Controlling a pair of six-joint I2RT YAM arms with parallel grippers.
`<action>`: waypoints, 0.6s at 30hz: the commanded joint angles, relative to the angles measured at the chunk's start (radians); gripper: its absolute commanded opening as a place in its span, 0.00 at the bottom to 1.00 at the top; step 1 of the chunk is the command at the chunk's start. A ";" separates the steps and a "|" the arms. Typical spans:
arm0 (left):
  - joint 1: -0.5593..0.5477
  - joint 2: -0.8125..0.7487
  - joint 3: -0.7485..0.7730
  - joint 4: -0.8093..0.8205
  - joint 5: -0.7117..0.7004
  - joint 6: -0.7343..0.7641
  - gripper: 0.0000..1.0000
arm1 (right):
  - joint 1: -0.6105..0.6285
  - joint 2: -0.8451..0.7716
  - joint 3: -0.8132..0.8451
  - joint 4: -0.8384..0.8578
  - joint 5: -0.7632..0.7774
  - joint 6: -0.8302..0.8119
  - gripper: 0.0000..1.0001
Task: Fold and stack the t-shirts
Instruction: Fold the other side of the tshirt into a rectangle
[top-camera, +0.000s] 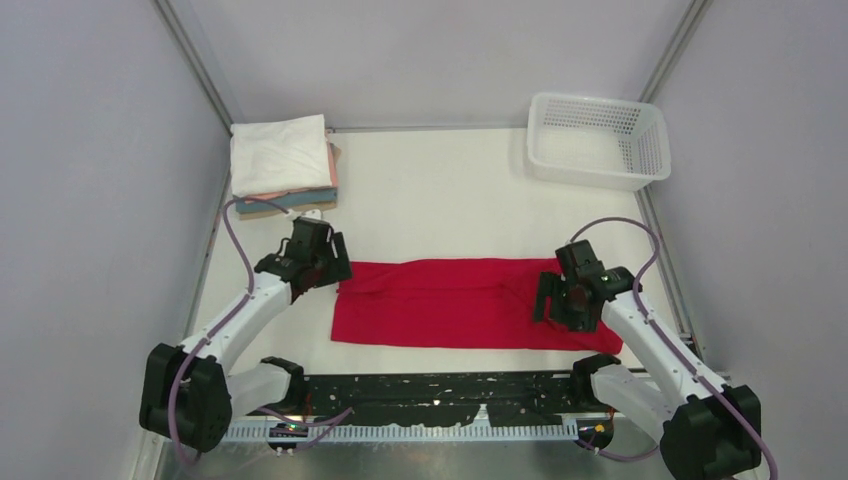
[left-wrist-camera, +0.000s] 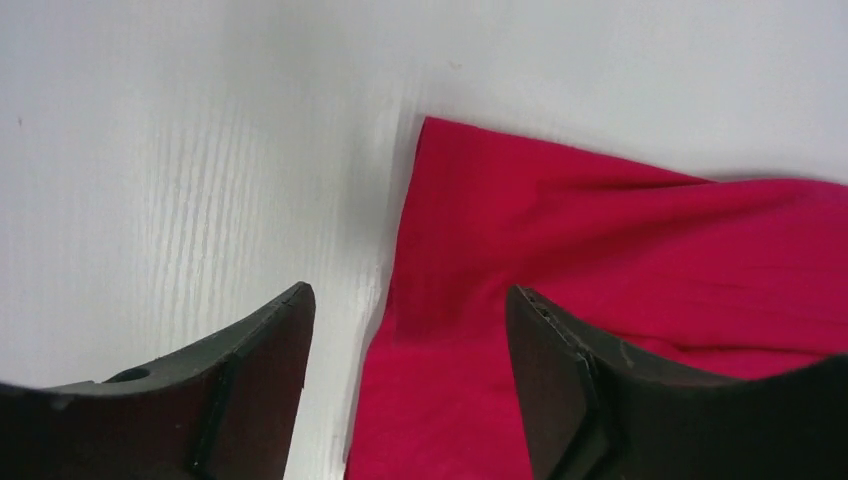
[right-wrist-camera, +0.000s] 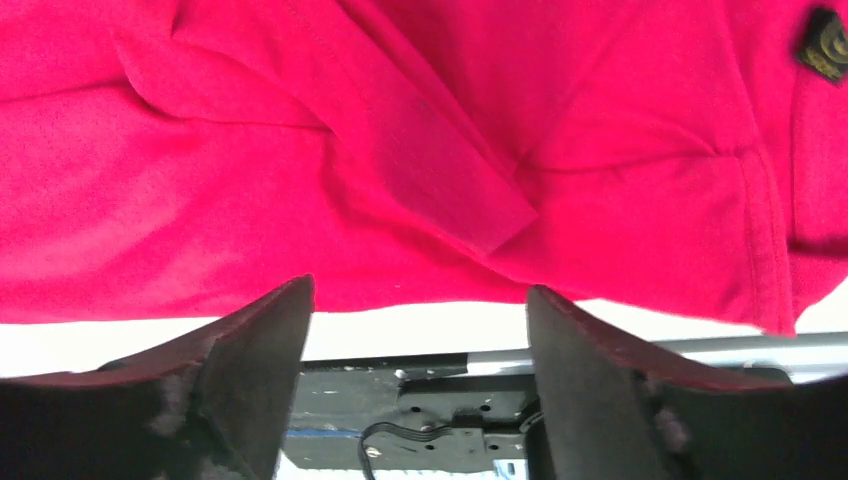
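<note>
The red t-shirt (top-camera: 450, 305) lies on the table as a long flat band, folded lengthwise. It also shows in the left wrist view (left-wrist-camera: 620, 270) and the right wrist view (right-wrist-camera: 400, 150), where a folded sleeve and a dark neck label (right-wrist-camera: 825, 45) show. My left gripper (top-camera: 330, 270) is open and empty, over the shirt's left end (left-wrist-camera: 410, 330). My right gripper (top-camera: 552, 298) is open and empty, above the shirt's right part near its front edge (right-wrist-camera: 415, 320). A stack of folded t-shirts (top-camera: 283, 160), white on top with salmon, tan and teal edges below, sits at the back left.
A white plastic mesh basket (top-camera: 598, 140) stands at the back right. A black mounting rail (top-camera: 440, 400) runs along the table's near edge between the arm bases. Grey walls close in the left, right and back sides.
</note>
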 joint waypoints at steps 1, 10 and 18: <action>-0.014 -0.094 0.091 -0.047 -0.005 -0.012 0.77 | 0.006 -0.093 0.082 -0.084 0.115 0.050 0.99; -0.129 0.047 0.192 0.100 0.226 0.010 0.97 | 0.005 -0.155 0.009 0.312 -0.023 0.146 0.95; -0.151 0.314 0.180 0.177 0.342 -0.020 0.97 | -0.090 0.102 -0.131 0.495 -0.031 0.245 0.95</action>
